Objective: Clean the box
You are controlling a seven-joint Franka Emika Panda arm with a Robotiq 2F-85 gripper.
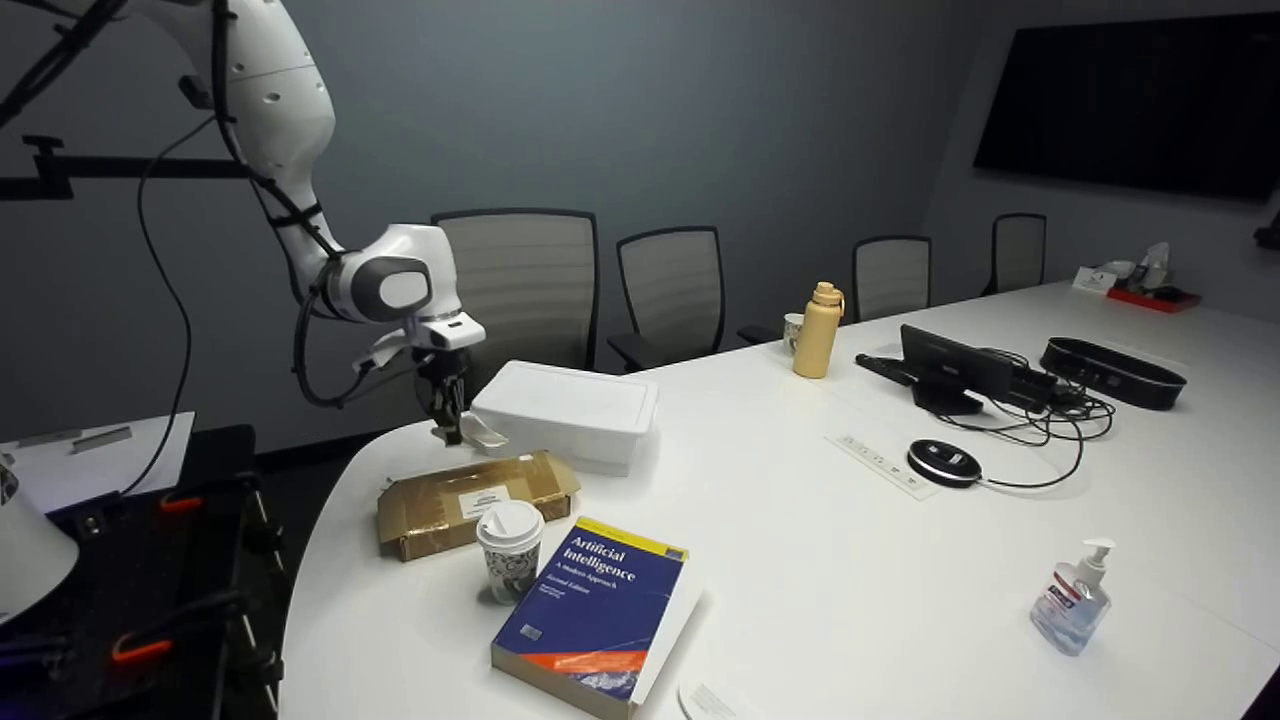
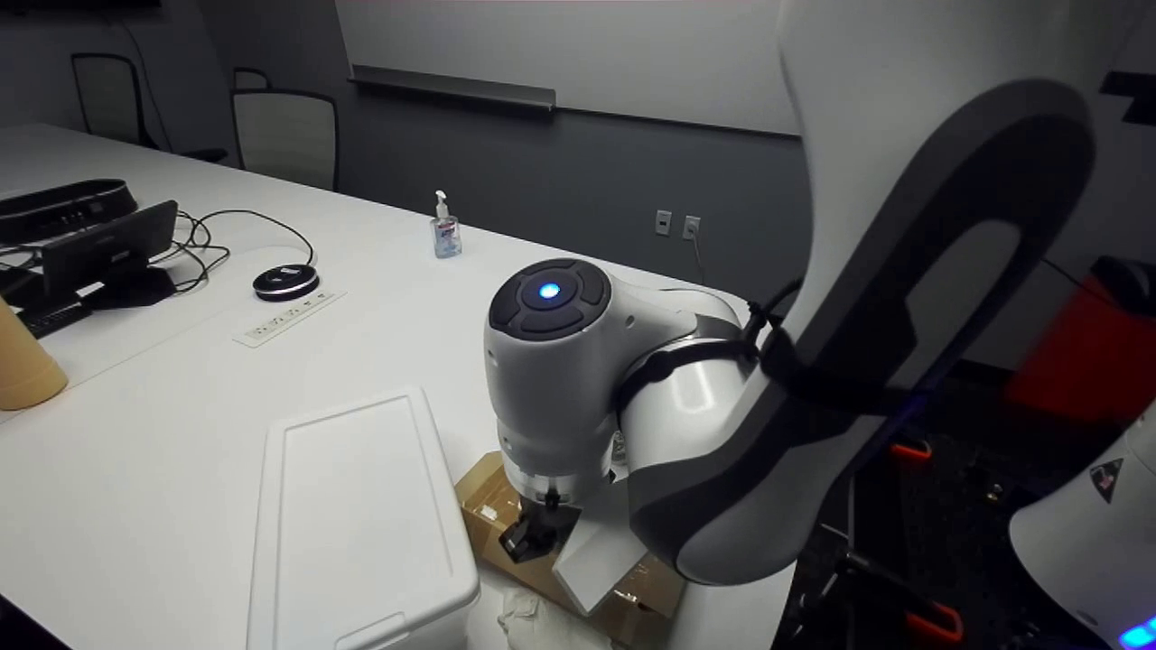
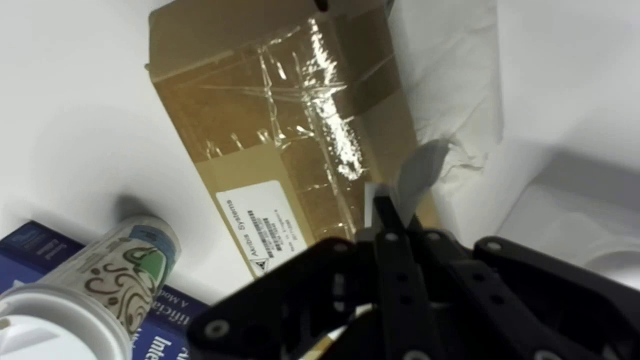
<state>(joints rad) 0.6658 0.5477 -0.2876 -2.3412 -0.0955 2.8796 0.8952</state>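
A brown cardboard box (image 1: 480, 500) with shiny tape and a white label lies on the table; it fills much of the wrist view (image 3: 235, 115). A white lidded plastic box (image 1: 565, 415) stands beside it, also seen in an exterior view (image 2: 361, 524). My gripper (image 3: 400, 210) is shut on a thin white tissue (image 3: 424, 162) that pokes out past its fingertips. In an exterior view the gripper (image 1: 452, 435) points down behind the cardboard box, near the white box's corner. A crumpled white napkin (image 3: 450, 75) lies along the cardboard box; whether it joins the held tissue cannot be told.
A patterned paper cup (image 1: 510, 560) and a blue book (image 1: 600, 610) stand close to the cardboard box. A sanitizer bottle (image 1: 1072, 600), a black puck (image 1: 944, 463) with cables and a yellow bottle (image 1: 820, 330) are farther off. The table edge curves near the arm.
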